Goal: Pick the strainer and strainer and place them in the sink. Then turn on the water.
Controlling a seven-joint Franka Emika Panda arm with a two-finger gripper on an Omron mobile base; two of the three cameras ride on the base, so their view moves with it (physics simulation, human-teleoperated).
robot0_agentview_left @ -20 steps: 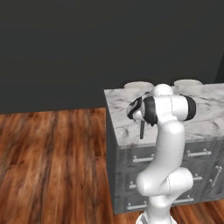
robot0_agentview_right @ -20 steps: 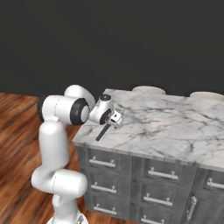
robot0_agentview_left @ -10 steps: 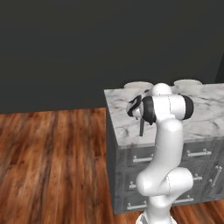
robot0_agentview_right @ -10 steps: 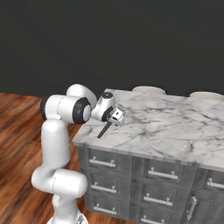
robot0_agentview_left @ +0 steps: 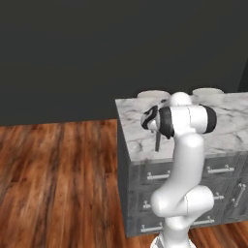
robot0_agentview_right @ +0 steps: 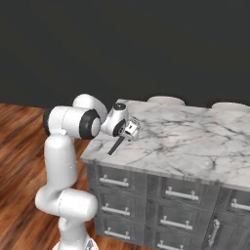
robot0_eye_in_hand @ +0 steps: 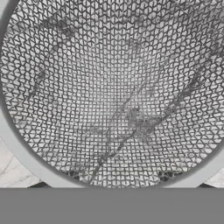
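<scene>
A round silver mesh strainer with a long black handle sits at the left end of the marble counter. Its handle slants down toward the counter's front edge and also shows as a dark bar below the hand. My gripper is low over the counter, right at the strainer's bowl, and is shut on its rim. The mesh sits very close in the hand view, and the pale rim curves just above my gripper. The sink is out of view.
Dark drawer fronts with metal handles run below the counter. Two pale round tops stand behind its far edge. Wooden floor lies to the left, with a dark wall behind.
The hand has eased a little further over the counter and its fingers have closed on the strainer's rim. The black handle has moved slightly with the hand.
</scene>
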